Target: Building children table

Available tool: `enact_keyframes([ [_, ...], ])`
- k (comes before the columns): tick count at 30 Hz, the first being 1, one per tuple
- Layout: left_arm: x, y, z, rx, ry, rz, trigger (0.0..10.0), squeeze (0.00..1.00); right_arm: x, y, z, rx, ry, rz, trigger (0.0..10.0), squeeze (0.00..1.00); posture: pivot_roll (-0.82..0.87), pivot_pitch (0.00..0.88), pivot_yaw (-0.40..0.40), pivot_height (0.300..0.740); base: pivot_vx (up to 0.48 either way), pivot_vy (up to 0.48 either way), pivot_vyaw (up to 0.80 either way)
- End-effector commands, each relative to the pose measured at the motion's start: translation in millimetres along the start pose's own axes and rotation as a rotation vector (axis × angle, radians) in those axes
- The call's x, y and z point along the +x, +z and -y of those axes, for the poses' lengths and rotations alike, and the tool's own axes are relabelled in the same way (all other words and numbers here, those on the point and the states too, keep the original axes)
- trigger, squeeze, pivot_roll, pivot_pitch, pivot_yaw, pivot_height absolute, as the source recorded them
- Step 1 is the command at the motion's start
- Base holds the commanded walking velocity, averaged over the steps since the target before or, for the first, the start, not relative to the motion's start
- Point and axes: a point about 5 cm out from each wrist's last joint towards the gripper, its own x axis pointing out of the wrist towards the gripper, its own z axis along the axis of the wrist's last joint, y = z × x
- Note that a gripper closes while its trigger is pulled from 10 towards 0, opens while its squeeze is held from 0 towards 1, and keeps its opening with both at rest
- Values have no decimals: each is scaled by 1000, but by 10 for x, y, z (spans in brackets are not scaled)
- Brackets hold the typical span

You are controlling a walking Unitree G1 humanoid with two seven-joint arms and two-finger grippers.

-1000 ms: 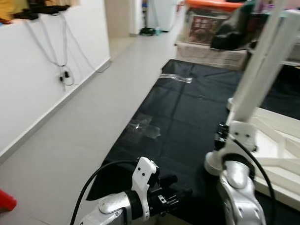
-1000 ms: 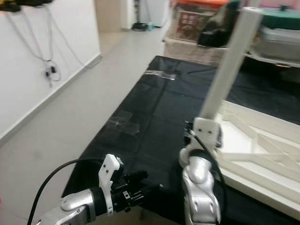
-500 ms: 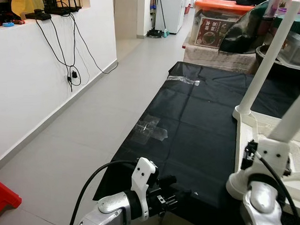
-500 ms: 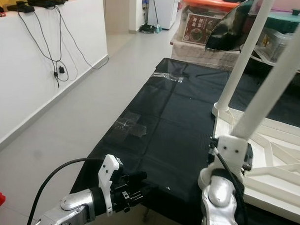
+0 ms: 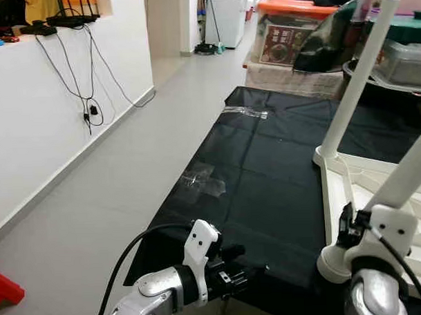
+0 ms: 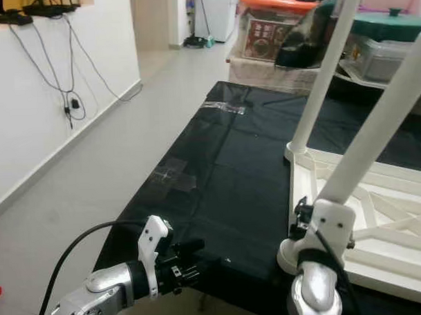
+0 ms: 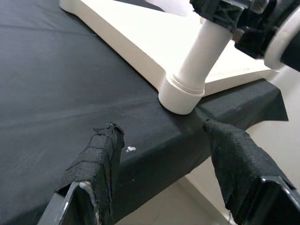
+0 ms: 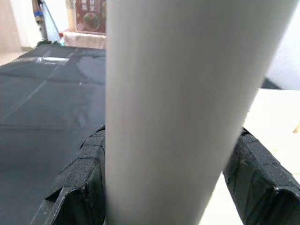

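legs up, the white table lay on the black sheet; right tool clamped its near leg, left tool apart beside. a tilted leg could jam in its socket.

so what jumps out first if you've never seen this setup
The upturned white children's table on the black sheet, with two legs sticking up. The right gripper is clamped around the near leg at the table's front corner. The left gripper hovers open and low beside that corner, at the sheet's edge.
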Motion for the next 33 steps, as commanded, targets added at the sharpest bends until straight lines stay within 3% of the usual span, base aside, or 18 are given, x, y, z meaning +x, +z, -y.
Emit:
enact_keyframes([
  [1, -16, -21, -37, 2, 7, -11, 10000, 0, -137, -79, -48, 89, 0, -72, 10000, 0, 164, 0, -49, 740, 0, 0, 0],
  [3, -13, -41, -76, 0, 9, -20, 10000, 0, -263, -98, -16, 126, 57, -89, 10000, 0, 138, 0, -19, 740, 0, 0, 0],
  [15, -11, -62, -171, 18, 38, -23, 10000, 0, -409, -167, 72, 154, 94, -125, 10000, 0, 125, 0, 3, 740, 0, 0, 0],
  [18, -7, -67, -191, 16, 46, -24, 10000, 0, -429, -171, 72, 154, 104, -124, 10000, 0, 123, 0, 4, 740, 0, 0, -708],
  [28, 14, -96, -239, 14, 52, -27, 10000, 0, -484, -145, -66, 145, 229, -115, 10000, 0, 125, 0, 2, 740, 0, 0, -779],
  [33, 19, -99, -260, 9, 63, -25, 10000, 0, -488, -142, -118, 133, 279, -113, 10000, 0, 127, 0, -2, 740, 0, 171, 0],
])
